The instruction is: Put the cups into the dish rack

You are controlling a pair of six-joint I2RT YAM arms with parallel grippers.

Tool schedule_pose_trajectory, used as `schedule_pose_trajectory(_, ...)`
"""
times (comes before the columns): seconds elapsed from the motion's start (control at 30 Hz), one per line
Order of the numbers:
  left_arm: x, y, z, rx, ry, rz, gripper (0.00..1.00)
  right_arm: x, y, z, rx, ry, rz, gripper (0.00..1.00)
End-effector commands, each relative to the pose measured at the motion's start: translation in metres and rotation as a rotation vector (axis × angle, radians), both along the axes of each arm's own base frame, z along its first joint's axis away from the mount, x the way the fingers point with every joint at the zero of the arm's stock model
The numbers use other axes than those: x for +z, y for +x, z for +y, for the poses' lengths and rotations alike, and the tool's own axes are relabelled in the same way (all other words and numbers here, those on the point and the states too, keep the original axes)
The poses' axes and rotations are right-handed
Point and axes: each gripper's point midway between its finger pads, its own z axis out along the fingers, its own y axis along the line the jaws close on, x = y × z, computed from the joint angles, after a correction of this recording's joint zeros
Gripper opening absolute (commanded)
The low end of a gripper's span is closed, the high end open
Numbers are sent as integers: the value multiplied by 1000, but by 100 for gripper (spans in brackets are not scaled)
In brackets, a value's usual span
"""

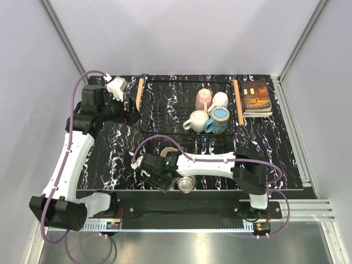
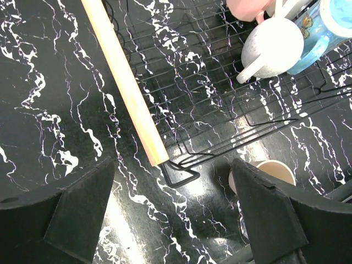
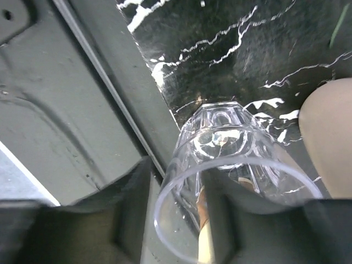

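Note:
The black wire dish rack (image 1: 165, 110) stands at the back middle. At its right end it holds a pink mug (image 1: 203, 99), a white mug (image 1: 220, 100), a cream mug (image 1: 197, 120) and a blue mug (image 1: 218, 120). A cream cup (image 1: 168, 152) stands in front of the rack, and another cup (image 1: 186, 184) is at the front edge. My right gripper (image 1: 159, 177) is low at the front edge. It grips the tilted clear glass tumbler (image 3: 231, 148) by its wall, one finger inside. My left gripper (image 2: 173, 220) is open and empty above the rack's near left corner (image 2: 181, 170).
The rack's wooden handle (image 2: 126, 82) runs diagonally below my left gripper. An orange-brown book (image 1: 256, 98) lies right of the rack. The grey metal table rail (image 3: 110, 93) is directly beside the tumbler. A beige cup (image 3: 330, 137) sits right of it.

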Motion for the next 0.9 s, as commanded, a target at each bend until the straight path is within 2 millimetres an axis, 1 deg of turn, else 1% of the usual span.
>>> schedule_pose_trajectory(0.0,31,10,-5,-14,-35,-81,91,-5,2,4,-4,29,29,41)
schedule_pose_trajectory(0.03,31,10,-5,-14,-38,-79,91,-7,1,3,-7,26,36,34)
schedule_pose_trajectory(0.07,31,11,-6,-15,-40,-78,91,-7,1,2,-8,26,36,15)
schedule_pose_trajectory(0.1,33,11,-6,-16,-44,-80,91,-6,2,1,-11,26,37,2)
schedule_pose_trajectory(0.17,36,11,-8,-22,-50,-86,91,-2,2,2,-11,35,28,0)
schedule_pose_trajectory(0.2,41,11,-8,-24,-53,-98,91,6,3,3,-9,55,18,0)
schedule_pose_trajectory(0.27,47,9,-11,-18,-83,-95,91,23,6,8,-3,86,3,0)
schedule_pose_trajectory(0.33,59,7,-14,-23,-109,-111,92,55,6,11,2,144,-13,0)
schedule_pose_trajectory(0.37,64,7,-15,-25,-120,-117,93,77,9,19,4,196,-26,0)
schedule_pose_trajectory(0.4,72,7,-16,-20,-131,-130,94,102,8,20,5,250,-31,0)
schedule_pose_trajectory(0.43,77,7,-17,-23,-141,-138,94,131,10,29,1,321,-35,0)
schedule_pose_trajectory(0.47,81,8,-17,-23,-147,-148,95,151,10,30,-6,368,-31,0)
schedule_pose_trajectory(0.5,86,8,-17,-17,-156,-158,95,186,5,29,7,459,-7,0)
schedule_pose_trajectory(0.53,94,10,-18,-20,-166,-173,96,219,12,29,-22,543,5,0)
schedule_pose_trajectory(0.57,99,10,-19,-22,-177,-179,96,241,12,27,-29,599,13,0)
schedule_pose_trajectory(0.6,103,11,-21,-24,-194,-177,98,276,8,20,-27,694,23,0)
schedule_pose_trajectory(0.63,110,11,-26,-45,-219,-178,98,296,9,15,-34,749,19,0)
schedule_pose_trajectory(0.67,115,11,-27,-52,-240,-176,98,312,17,8,-60,794,9,0)
schedule_pose_trajectory(0.7,118,10,-31,-58,-273,-162,99,342,13,-3,-57,890,18,0)
schedule_pose_trajectory(0.73,123,8,-37,-93,-304,-158,99,347,17,-10,-76,919,28,0)
schedule_pose_trajectory(0.77,126,6,-41,-109,-326,-150,99,369,21,-27,-90,991,18,0)
schedule_pose_trajectory(0.8,129,3,-46,-121,-367,-129,99,388,26,-32,-105,1077,16,0)
schedule_pose_trajectory(0.83,134,-3,-53,-185,-415,-122,99,382,31,-36,-130,1090,25,0)
schedule_pose_trajectory(0.87,137,-7,-59,-205,-470,-86,99,410,37,-53,-120,1201,-18,0)
